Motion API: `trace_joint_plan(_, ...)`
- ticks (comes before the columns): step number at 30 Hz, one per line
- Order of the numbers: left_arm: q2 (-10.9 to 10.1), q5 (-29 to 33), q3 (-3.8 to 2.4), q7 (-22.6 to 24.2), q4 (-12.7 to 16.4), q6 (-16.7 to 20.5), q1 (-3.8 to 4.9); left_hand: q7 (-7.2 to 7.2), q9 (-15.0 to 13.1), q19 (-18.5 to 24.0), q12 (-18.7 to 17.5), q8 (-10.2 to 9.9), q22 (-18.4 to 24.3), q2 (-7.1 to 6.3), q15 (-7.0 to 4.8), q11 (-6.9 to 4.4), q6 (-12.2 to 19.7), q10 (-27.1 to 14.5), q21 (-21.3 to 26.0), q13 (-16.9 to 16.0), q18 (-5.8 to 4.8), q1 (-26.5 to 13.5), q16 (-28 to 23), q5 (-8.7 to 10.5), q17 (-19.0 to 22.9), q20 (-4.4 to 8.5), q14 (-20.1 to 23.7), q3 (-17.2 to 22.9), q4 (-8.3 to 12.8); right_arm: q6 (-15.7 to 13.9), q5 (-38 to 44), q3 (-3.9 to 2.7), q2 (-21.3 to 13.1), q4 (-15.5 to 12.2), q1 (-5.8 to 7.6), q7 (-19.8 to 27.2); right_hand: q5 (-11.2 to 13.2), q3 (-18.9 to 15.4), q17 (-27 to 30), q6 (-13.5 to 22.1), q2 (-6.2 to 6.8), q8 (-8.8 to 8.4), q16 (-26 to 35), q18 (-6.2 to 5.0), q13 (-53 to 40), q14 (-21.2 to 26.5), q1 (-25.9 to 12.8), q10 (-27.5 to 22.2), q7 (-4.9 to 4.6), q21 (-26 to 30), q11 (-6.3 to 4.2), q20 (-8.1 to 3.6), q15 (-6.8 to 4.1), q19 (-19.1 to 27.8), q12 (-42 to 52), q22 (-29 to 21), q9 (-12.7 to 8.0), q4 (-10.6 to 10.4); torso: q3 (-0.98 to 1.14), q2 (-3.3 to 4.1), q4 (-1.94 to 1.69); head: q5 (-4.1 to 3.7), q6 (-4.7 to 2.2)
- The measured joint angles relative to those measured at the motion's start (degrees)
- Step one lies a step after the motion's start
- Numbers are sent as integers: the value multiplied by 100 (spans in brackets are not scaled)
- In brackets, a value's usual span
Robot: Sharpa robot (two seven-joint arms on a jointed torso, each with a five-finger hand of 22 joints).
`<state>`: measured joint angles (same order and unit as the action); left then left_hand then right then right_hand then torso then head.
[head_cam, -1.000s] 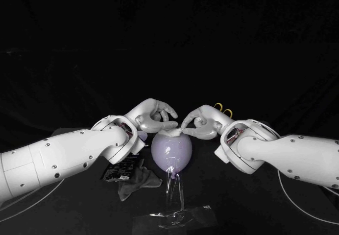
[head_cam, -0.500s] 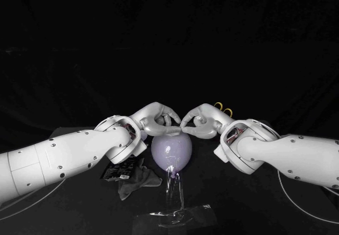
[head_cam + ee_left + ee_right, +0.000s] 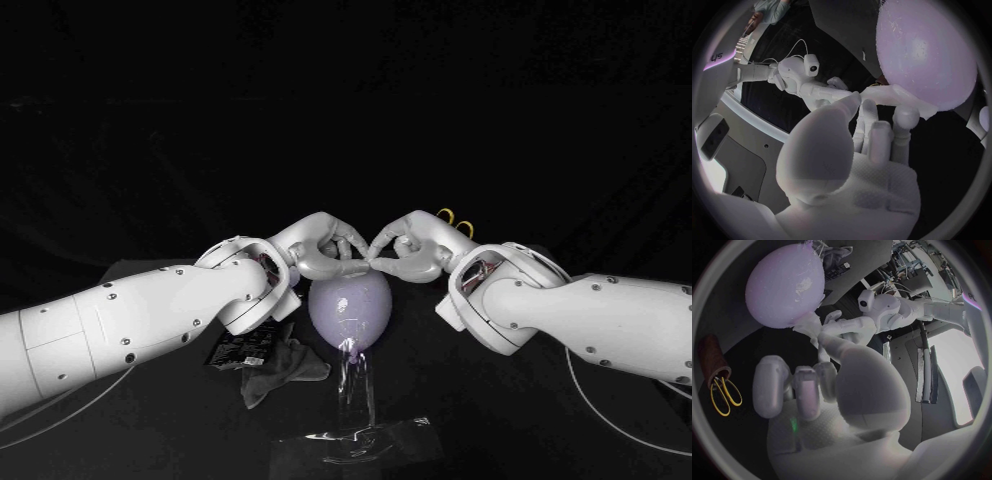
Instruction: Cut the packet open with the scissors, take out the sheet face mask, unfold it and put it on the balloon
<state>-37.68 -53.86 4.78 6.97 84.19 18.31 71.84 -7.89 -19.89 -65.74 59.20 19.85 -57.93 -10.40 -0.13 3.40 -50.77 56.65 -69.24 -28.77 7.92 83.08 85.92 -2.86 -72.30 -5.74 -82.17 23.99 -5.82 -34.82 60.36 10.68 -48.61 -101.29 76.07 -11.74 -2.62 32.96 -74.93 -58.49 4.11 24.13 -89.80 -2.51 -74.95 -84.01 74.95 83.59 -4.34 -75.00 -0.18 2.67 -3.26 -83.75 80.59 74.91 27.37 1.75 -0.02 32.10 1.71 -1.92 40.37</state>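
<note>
A pale lilac balloon (image 3: pixel 351 312) stands upright on a clear stand (image 3: pixel 356 395) at the table's middle. The white sheet mask (image 3: pixel 353 270) lies bunched on the balloon's top. My left hand (image 3: pixel 320 250) and right hand (image 3: pixel 408 250) meet fingertip to fingertip over it, each pinching the mask. The left wrist view shows my left hand (image 3: pixel 861 150) reaching to a white fold of mask (image 3: pixel 889 95) at the edge of the balloon (image 3: pixel 929 55). In the right wrist view my right hand (image 3: pixel 829 385) touches the mask (image 3: pixel 811 325) under the balloon (image 3: pixel 786 285).
The dark cut packet (image 3: pixel 248 348) and a crumpled grey piece (image 3: pixel 284 368) lie on the table left of the stand. Yellow-handled scissors (image 3: pixel 456 222) sit behind my right hand, in a brown holder (image 3: pixel 711 352). The stand's clear base (image 3: pixel 361 445) is near the front edge.
My left hand has moved down and right, closing in on the balloon's top until its fingers meet the right hand's. The right hand and balloon have hardly moved.
</note>
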Motion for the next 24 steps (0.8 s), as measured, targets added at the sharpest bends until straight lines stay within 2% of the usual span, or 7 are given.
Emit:
trace_joint_plan(11, 8, 12, -1, -26, -45, -64, -2, 3, 46, -41, 53, -26, -91, 54, -5, 1, -44, 0, -70, -107, 1, 54, 43, 0, -97, 0, -36, 101, 21, -2, 6, 0, -4, -2, 0, 9, 10, 0, -2, 10, 0, 19, 0, 0, 0, 0, 0, 0, -3, 0, 0, 1, 0, 1, -11, 3, -4, 0, -1, 0, 0, -1, 3)
trace_joint_plan(15, 11, 19, -2, -28, -44, -76, -2, 52, 52, -72, 122, -23, -137, 113, -7, -44, -194, 83, -123, -210, 0, 67, 55, 0, -146, 30, -78, 135, 37, -2, 8, 0, -4, 3, -1, 10, 11, 0, -2, -12, 0, 25, 4, -1, 2, 0, 0, 0, 9, 0, 0, 9, 0, 9, -11, 4, -5, 0, -1, 0, -2, 4, 8)
trace_joint_plan(24, 19, 48, -2, -28, -51, -87, -2, 160, 45, -153, 260, 220, -265, 261, -79, -152, -610, 238, -223, -461, 1, 156, 83, 1, -262, 71, -149, 271, 143, -2, 15, 0, -10, 7, -4, 11, 11, 0, 3, -21, 0, 23, 7, 0, 4, 0, 0, 0, 1, 0, 0, 10, 0, 10, -12, 3, -4, 0, 0, 0, -1, 12, 9)
